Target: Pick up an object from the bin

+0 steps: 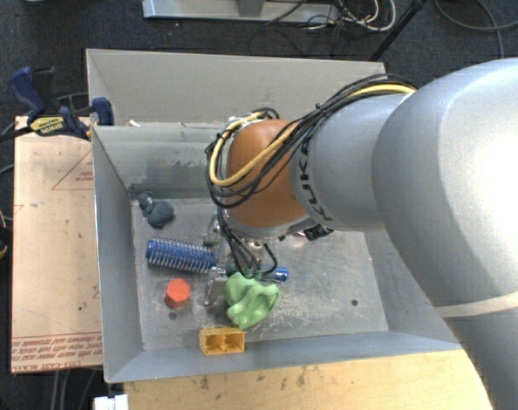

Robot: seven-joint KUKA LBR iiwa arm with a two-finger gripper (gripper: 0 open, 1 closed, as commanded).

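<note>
My gripper [218, 287] reaches down in the front middle of the bin, under the arm's orange cover. A crumpled green soft thing [252, 302] lies right against its right side; I cannot tell whether it is gripped. A blue ridged roller [178, 254] lies just to the left of the gripper, its right end going under it. A small orange-red block [178, 292] sits on the floor left of the gripper. A yellow block [221, 341] lies by the front wall, just below it. A small blue tip [280, 273] pokes out to the right.
A grey-blue lump [158, 212] rests near the back left corner. The arm and its cables hide the bin's right and back middle. Bare floor shows at the front right.
</note>
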